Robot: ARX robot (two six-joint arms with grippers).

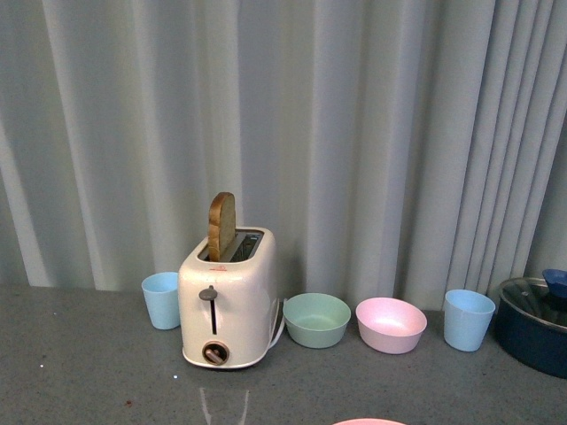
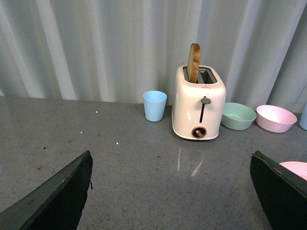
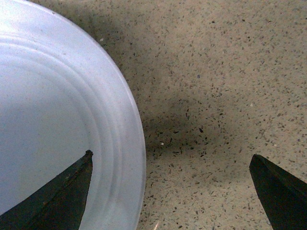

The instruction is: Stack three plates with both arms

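Light blue plate [image 3: 53, 96] flat on the speckled counter [image 3: 216, 72], partly under the right gripper [image 3: 171, 154]: one dark finger [image 3: 53, 201] over the plate's ridged rim, the other over bare counter, with the plate's edge between the two. Fingers spread wide, pinching nothing; cannot tell whether the nearer one touches the plate. Pink plate [image 2: 295, 167] just beside the outer side of one finger [image 2: 283, 191] of the left gripper [image 2: 171, 154], partly hidden by it, and only a sliver of it at the lower edge of the front view. Left fingers likewise spread wide, holding nothing, with bare counter between them. Well beyond those fingertips, a cream toaster [image 2: 198, 103] with a slice of bread [image 2: 194, 62] upright in one slot, a light blue cup [image 2: 155, 105] just beside it on one side, a green bowl [image 2: 238, 116] and then a pink bowl [image 2: 275, 118] on the other. Farther along that row, a second light blue cup [image 1: 468, 319] and a dark blue pot [image 1: 532, 341] under a glass lid [image 1: 530, 297]. Behind everything, a pale pleated curtain [image 1: 354, 133].
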